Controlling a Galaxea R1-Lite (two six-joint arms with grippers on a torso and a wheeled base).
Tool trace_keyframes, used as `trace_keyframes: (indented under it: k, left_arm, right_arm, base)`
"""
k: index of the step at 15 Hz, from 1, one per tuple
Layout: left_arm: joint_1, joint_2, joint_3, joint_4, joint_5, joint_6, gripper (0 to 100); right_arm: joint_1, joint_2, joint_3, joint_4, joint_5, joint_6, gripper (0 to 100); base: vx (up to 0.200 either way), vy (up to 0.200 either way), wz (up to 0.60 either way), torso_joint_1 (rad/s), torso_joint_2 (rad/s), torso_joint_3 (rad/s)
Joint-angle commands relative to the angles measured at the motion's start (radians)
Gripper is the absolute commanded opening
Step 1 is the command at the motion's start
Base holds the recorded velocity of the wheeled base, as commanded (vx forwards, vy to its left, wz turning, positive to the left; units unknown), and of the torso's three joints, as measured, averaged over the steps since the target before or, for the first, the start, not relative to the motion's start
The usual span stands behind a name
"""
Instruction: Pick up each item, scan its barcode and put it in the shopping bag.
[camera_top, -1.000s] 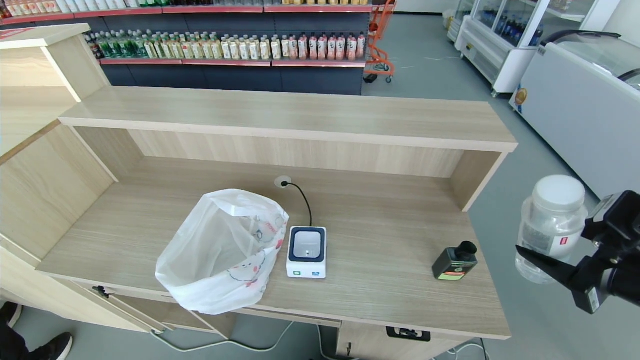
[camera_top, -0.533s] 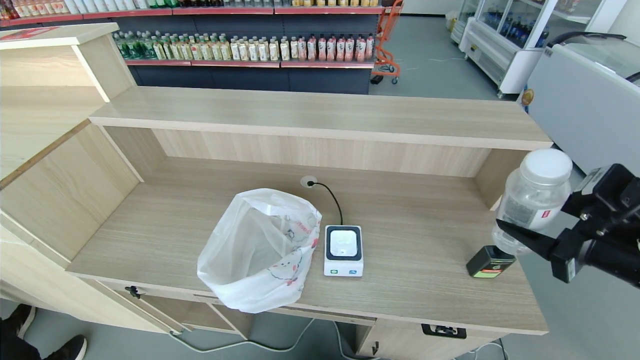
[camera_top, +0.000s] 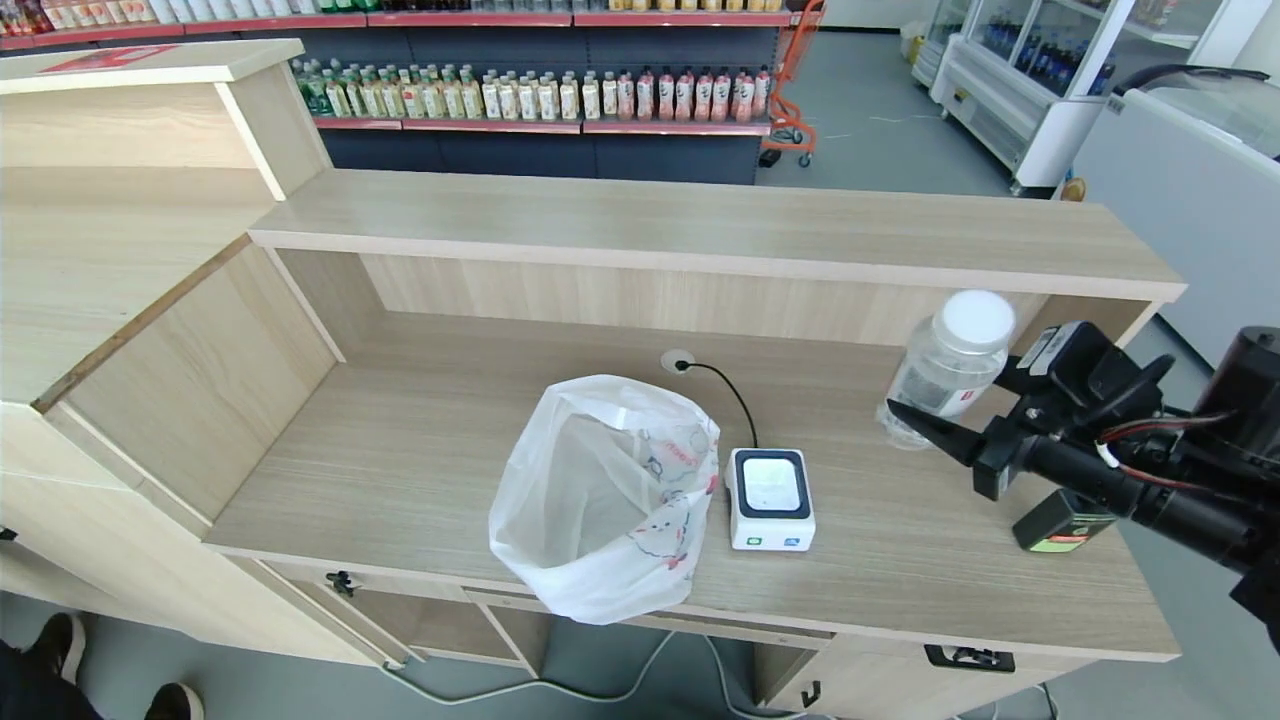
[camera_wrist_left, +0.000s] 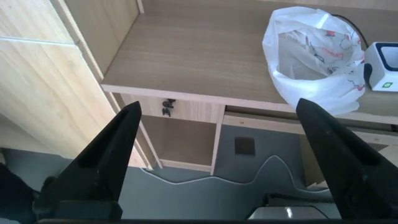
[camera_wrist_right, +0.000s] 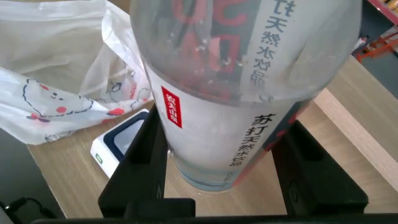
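My right gripper (camera_top: 935, 425) is shut on a clear plastic bottle (camera_top: 945, 365) with a white cap, held upright above the right part of the wooden counter (camera_top: 420, 450). The right wrist view shows the bottle (camera_wrist_right: 242, 87) close up between the black fingers (camera_wrist_right: 143, 162). A white scanner (camera_top: 769, 497) with a dark glass top sits mid-counter, cabled to the back. To its left stands the open white shopping bag (camera_top: 610, 495). A small dark bottle (camera_top: 1060, 520) lies at the counter's right end, under my right arm. My left gripper (camera_wrist_left: 217, 168) hangs open in front of the counter's front edge, left of the bag (camera_wrist_left: 314, 56).
A raised wooden ledge (camera_top: 700, 225) runs along the counter's back, with side walls left and right. Drawers with black handles (camera_top: 340, 582) sit under the front edge. Store shelves with drink bottles (camera_top: 540, 95) and freezers (camera_top: 1170, 150) stand beyond.
The head camera has moved to the left, so the whole scene shifted. My right gripper has carried the clear bottle inward, from beside the counter's right end to above it.
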Motion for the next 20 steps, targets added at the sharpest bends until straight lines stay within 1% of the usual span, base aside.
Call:
trace_keyframes:
  k: [1,3,7,11,13,16,18,20]
  left_arm:
    - [0.0,0.0,0.0,0.0,0.0,0.001,100]
    - [0.0,0.0,0.0,-0.002,0.0,-0.002,100]
    - [0.0,0.0,0.0,0.0,0.0,-0.002,100]
    - [0.0,0.0,0.0,-0.002,0.0,-0.002,100]
    - [0.0,0.0,0.0,-0.002,0.0,-0.002,100]
    - [0.0,0.0,0.0,0.0,0.0,-0.002,100]
    - [0.0,0.0,0.0,0.0,0.0,-0.002,100]
    - [0.0,0.0,0.0,0.0,0.0,-0.002,100]
  right_arm:
    - [-0.048,0.177,-0.002,-0.113,0.059,-0.017,0]
    - [-0.079,0.251,-0.003,-0.19,0.102,-0.041,0]
    - [-0.087,0.328,-0.022,-0.267,0.122,-0.052,0]
    - [-0.084,0.363,-0.028,-0.29,0.149,-0.058,0]
    - [-0.087,0.395,-0.071,-0.29,0.183,-0.078,0]
    - [-0.084,0.432,-0.103,-0.293,0.2,-0.091,0]
    - [-0.084,0.478,-0.138,-0.334,0.228,-0.103,0]
    - [-0.082,0.51,-0.153,-0.352,0.231,-0.104,0]
  base:
    - [0.0,0.0,0.0,0.0,0.0,0.0]
    - [0.0,0.0,0.0,0.0,0.0,0.0]
    - [0.0,0.0,0.0,0.0,0.0,0.0]
    - [0.0,0.0,0.0,0.0,0.0,0.0]
    - [0.0,0.0,0.0,0.0,0.0,0.0]
    - [0.0,0.0,0.0,0.0,0.0,0.0]
    - [0.0,0.0,0.0,0.0,0.0,0.0]
    - [0.0,0.0,0.0,0.0,0.0,0.0]
